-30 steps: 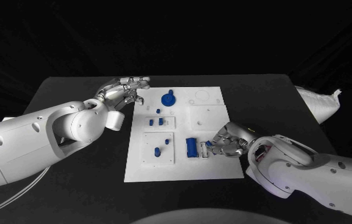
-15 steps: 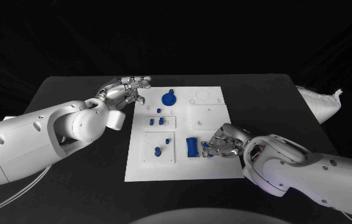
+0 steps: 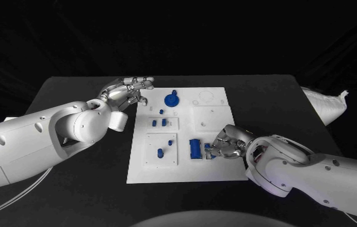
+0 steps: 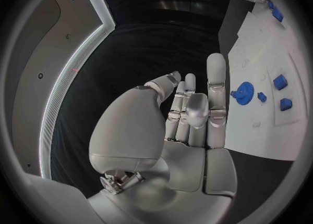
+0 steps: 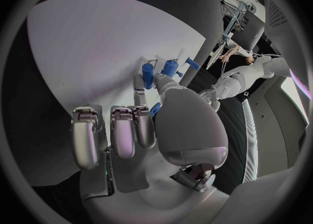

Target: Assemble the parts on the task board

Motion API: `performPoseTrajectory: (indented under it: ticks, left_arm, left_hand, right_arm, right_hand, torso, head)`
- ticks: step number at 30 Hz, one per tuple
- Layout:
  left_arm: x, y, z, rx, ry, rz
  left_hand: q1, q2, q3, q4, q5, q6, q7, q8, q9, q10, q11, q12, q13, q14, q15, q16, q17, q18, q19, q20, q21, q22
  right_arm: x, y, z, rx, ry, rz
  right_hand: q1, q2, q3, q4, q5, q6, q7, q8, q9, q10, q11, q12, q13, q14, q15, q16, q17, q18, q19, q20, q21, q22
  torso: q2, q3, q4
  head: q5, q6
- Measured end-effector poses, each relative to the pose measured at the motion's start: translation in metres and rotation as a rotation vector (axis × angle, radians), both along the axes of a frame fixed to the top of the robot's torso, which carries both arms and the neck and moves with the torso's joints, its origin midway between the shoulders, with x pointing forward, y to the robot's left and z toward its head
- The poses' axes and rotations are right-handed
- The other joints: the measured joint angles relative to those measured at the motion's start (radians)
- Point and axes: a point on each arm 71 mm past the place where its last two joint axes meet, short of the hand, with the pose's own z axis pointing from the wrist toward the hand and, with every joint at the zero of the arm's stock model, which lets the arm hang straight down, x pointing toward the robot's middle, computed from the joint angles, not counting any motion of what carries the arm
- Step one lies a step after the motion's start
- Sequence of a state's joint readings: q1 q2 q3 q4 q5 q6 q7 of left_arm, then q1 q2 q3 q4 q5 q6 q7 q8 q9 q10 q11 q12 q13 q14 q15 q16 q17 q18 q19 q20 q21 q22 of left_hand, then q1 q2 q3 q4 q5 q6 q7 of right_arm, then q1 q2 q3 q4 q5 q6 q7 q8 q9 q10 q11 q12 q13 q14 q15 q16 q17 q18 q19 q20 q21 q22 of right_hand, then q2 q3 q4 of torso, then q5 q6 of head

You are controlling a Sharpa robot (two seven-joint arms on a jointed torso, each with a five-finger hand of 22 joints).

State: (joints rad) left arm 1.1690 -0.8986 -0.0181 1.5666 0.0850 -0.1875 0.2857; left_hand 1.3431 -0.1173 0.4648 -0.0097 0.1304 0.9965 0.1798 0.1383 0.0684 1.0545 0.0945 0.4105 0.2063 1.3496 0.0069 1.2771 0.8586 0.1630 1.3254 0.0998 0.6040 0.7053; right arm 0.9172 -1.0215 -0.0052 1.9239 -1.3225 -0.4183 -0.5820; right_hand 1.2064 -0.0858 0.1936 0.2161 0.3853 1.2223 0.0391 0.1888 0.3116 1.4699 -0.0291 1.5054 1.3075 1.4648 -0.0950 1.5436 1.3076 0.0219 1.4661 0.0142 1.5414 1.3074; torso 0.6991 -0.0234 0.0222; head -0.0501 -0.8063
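Several blue parts (image 3: pixel 168 143) sit in the white board (image 3: pixel 215 167). Right hand (image 3: pixel 227 145) at the board's right edge pinches a small blue piece (image 5: pixel 154 109). Left hand (image 3: pixel 128 90) hovers off the board's far left corner, fingers spread, holding nothing.

Item count: one white board (image 3: pixel 212 170), two hands, eight blue parts visible.

On the board: one gear-shaped part (image 3: pixel 171 100) at the far end; three small blocks (image 3: pixel 158 123) nearer its middle; two pegs (image 3: pixel 159 153) in the near left panel; one long block (image 3: pixel 195 148) right of the pegs. One hand (image 3: pixel 128 90) lies left of the board, one hand (image 3: pixel 227 145) at its near right.
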Motion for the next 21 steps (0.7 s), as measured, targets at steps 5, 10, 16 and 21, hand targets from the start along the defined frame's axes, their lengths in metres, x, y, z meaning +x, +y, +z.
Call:
performPoseTrajectory:
  ticks: [5,10,16,21]
  left_arm:
    - [-0.0001,0.0002,0.0,0.0,0.0,0.0]
    - [-0.0001,0.0003,0.0,0.0,0.0,0.0]
    - [-0.0002,0.0004,0.0001,0.0,0.0,-0.001]
    - [-0.0002,0.0005,0.0,0.0,0.001,-0.001]
  left_hand:
    - [0.0,0.0,0.0,0.0,0.0,-0.003,-0.003,0.0,0.0,-0.004,-0.004,0.005,0.0,-0.002,0.002,0.0,-0.003,0.0,0.0,0.0,0.0,0.0]
    - [0.0,0.0,0.0,0.0,0.0,-0.003,-0.003,0.0,0.0,-0.004,-0.004,0.005,0.0,-0.002,0.002,0.0,-0.003,0.0,0.0,0.0,0.0,0.0]
    - [0.0,0.0,0.0,0.0,0.0,-0.003,-0.003,0.0,0.0,-0.004,-0.004,0.005,0.0,-0.002,0.002,0.0,-0.003,0.0,0.0,0.0,0.0,0.0]
    - [0.0,0.0,0.0,0.0,0.0,-0.003,-0.003,0.0,0.0,-0.004,-0.004,0.005,0.0,-0.002,0.002,0.0,-0.003,0.0,0.0,0.0,0.0,0.0]
  right_arm:
    - [0.0002,0.0005,-0.0009,-0.003,0.003,0.001]
    - [0.0001,0.0011,-0.0016,-0.007,0.007,0.003]
    - [-0.0003,0.0017,-0.0029,-0.012,0.014,0.006]
    - [-0.0006,0.002,-0.0035,-0.014,0.018,0.008]
  right_hand:
    - [-0.017,0.007,-0.015,0.009,0.003,0.007,-0.006,0.024,0.021,0.004,-0.004,0.0,0.0,0.003,-0.004,0.0,0.0,0.0,-0.002,-0.002,0.0,0.0]
    - [-0.03,0.02,-0.034,0.023,0.027,0.013,-0.013,0.044,0.044,0.007,-0.008,0.004,0.0,0.0,-0.007,0.0,0.0,0.0,0.0,-0.007,0.0,0.0]
    - [-0.065,0.018,-0.071,0.048,0.025,0.017,-0.025,0.063,0.063,0.006,-0.009,0.007,0.0,0.003,-0.011,0.004,0.0,0.0,0.0,-0.007,0.004,0.001]
    - [-0.103,0.019,-0.122,0.071,-0.046,0.007,-0.025,0.078,0.079,0.001,-0.014,0.01,0.0,0.003,-0.011,0.004,0.0,0.0,0.0,-0.007,0.004,0.001]
  torso:
    - [0.0,0.0,0.0]
    - [-0.001,0.0,0.0]
    - [0.0,-0.0001,-0.0006]
    - [0.0,-0.0001,-0.0008]
  head:
    - [0.002,0.0]
    - [0.0,0.0]
    - [0.0,0.0]
    - [-0.001,-0.002]
